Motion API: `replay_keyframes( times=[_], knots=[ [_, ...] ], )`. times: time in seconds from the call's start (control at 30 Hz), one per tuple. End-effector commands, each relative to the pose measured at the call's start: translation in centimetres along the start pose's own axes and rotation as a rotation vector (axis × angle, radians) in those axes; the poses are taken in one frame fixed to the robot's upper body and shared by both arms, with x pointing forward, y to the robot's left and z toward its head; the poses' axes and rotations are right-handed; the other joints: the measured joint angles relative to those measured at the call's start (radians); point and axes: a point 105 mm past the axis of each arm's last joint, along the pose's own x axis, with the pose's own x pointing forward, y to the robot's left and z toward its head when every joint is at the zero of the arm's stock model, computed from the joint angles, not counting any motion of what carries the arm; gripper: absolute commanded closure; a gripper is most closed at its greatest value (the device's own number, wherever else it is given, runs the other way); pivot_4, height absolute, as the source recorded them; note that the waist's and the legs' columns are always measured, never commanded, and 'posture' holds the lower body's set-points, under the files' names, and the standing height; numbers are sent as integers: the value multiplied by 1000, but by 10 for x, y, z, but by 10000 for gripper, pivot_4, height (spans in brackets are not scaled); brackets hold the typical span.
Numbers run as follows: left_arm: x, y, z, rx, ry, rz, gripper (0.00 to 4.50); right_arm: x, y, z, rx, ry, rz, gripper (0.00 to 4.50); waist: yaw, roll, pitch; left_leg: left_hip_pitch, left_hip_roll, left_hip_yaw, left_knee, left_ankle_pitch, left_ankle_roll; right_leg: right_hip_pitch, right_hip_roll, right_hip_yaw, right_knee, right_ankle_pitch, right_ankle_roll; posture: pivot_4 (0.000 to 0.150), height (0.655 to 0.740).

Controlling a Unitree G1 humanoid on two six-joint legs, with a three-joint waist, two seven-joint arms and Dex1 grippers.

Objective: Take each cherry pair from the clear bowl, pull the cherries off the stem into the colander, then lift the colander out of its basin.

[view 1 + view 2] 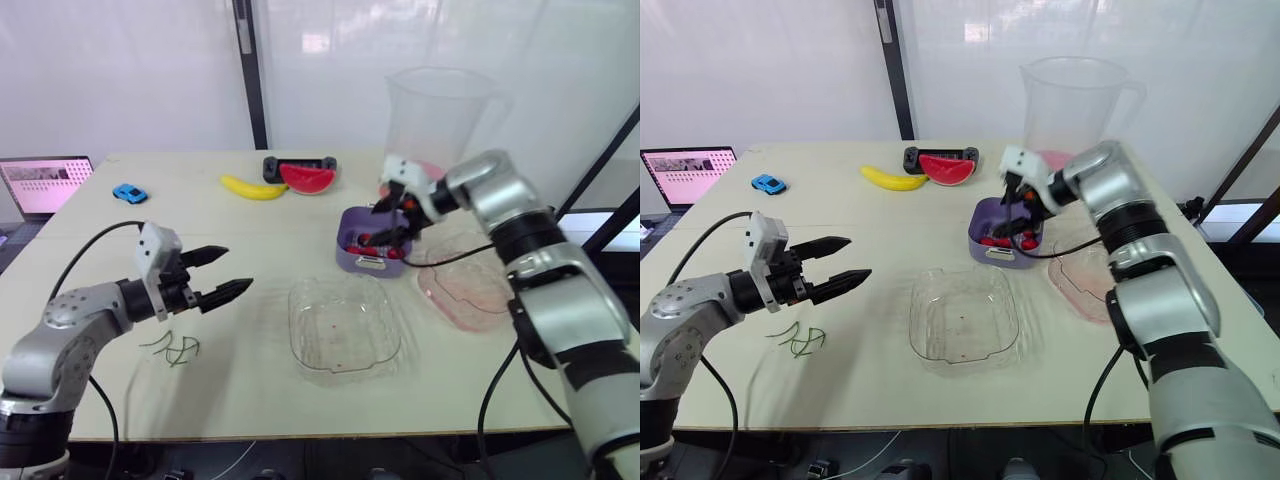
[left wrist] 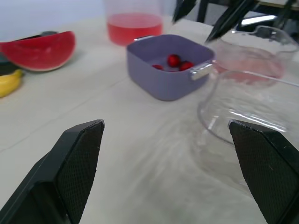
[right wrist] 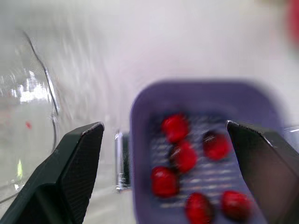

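Seen from the head, the left jaws stand wide apart above the desk (image 1: 300, 215), their fingers (image 1: 228, 291) aimed toward the clear bowl (image 1: 345, 325). The bowl sits near the front edge with a few red specks on its floor. Loose green stems (image 1: 176, 348) lie on the desk beneath the left arm. Just beyond the bowl is the purple colander (image 1: 350, 247), and the right jaws hang parted over it, holding nothing. A banana (image 1: 252, 187) and a watermelon slice (image 1: 307, 177) lie farther back, and a tall pitcher (image 1: 440, 115) rises behind the colander. In the left wrist view, the two black fingers frame the bowl's rim and the colander, which holds red cherries (image 2: 174, 59). In the right wrist view, the spread fingers flank the colander's gridded floor, where seven or so cherries lie loose.
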Motion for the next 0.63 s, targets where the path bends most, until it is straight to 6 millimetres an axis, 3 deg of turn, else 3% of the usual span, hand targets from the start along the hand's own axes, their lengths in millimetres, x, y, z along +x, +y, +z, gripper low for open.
replay_keyframes(
  times=[0.03, 0.17, 0.33, 0.47, 0.63],
  knots=[
    [0, 14, 10, 54, -29, 74, 0, -47, -13, 9, -38, -128, -185, 118, 7, -1, 0, 0, 0, 0, 0, 0, 0, 0, 0, -1, 0, 0, 0, 1500, 7400],
    [3, 25, 9, 89, -20, 115, 0, -93, -14, -15, 65, -267, -392, 118, 18, -1, -1, 0, 0, 0, 1, 0, 0, 2, 0, -1, 0, 0, 0, 1500, 7400],
    [1, 31, -3, 69, 4, 102, 0, -132, 10, -77, 161, -234, -584, 118, 25, -1, 0, 0, 0, 1, 1, -3, 5, 1, 0, 0, 1, 0, 0, 1500, 7400],
    [-2, 41, -13, 54, 8, 146, 0, -159, 22, -103, 184, -275, -780, 118, 23, 0, 0, 1, 0, 2, 2, -3, 6, 2, 0, 1, 1, 0, 0, 1500, 7400],
    [-3, 43, -23, 25, 12, 164, 0, -180, 39, -141, 225, -277, -897, 118, 24, -1, -1, 3, 0, 2, 2, -3, 6, 5, 1, 0, 1, 0, 0, 1500, 7400]
  ],
)
